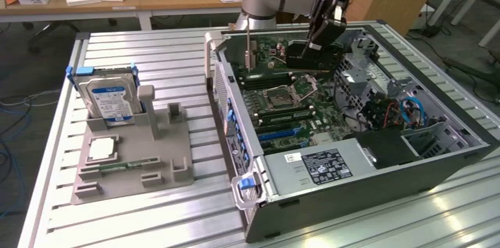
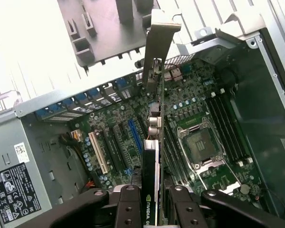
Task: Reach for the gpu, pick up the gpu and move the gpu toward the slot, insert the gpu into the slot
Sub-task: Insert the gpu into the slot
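Fingers [image 2: 128, 209] of the gripper [image 2: 154, 211] are clamped on both faces of the gpu [image 2: 152, 161]. We see the card edge-on in the wrist view, its silvery bracket [image 2: 160, 47] at the end away from the gripper. In the exterior view the gripper [image 1: 317, 40] holds the gpu [image 1: 306, 59] on edge inside the open computer case [image 1: 375, 169]. It is over the motherboard [image 1: 301, 104], beside the expansion slots [image 2: 118, 147] and the processor socket [image 2: 199, 145]. We cannot tell whether the card's lower edge touches the board. The case lies on the bench [image 1: 156, 49], toward its edge on the exterior view's right. Toward the opposite edge stands a grey holder [image 1: 137, 160] with a blue-labelled hard drive [image 1: 109, 99] upright in it.
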Controlling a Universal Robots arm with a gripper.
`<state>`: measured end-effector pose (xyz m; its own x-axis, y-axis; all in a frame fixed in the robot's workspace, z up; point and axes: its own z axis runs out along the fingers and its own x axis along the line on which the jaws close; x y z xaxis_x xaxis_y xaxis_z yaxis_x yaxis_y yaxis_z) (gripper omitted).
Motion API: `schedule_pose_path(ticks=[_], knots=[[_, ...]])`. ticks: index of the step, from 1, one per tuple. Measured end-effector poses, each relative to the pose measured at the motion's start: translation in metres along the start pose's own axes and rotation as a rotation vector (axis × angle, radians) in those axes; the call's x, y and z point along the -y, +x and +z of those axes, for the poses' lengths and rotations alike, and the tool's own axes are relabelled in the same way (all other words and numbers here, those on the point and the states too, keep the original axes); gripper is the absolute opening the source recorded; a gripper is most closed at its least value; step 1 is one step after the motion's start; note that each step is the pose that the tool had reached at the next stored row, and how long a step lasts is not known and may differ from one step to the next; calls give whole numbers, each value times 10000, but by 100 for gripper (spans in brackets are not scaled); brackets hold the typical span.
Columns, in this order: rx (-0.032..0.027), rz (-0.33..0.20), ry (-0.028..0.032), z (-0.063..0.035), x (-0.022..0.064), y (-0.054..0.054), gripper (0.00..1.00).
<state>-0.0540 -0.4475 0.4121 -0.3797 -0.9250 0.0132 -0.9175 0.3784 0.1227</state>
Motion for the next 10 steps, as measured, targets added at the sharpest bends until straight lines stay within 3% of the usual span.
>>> schedule_pose_path(ticks=[5, 10], knots=[[-114, -39, -268, 51, 72, -27, 27], [-193, -380, -348, 111, 90, -32, 27]])
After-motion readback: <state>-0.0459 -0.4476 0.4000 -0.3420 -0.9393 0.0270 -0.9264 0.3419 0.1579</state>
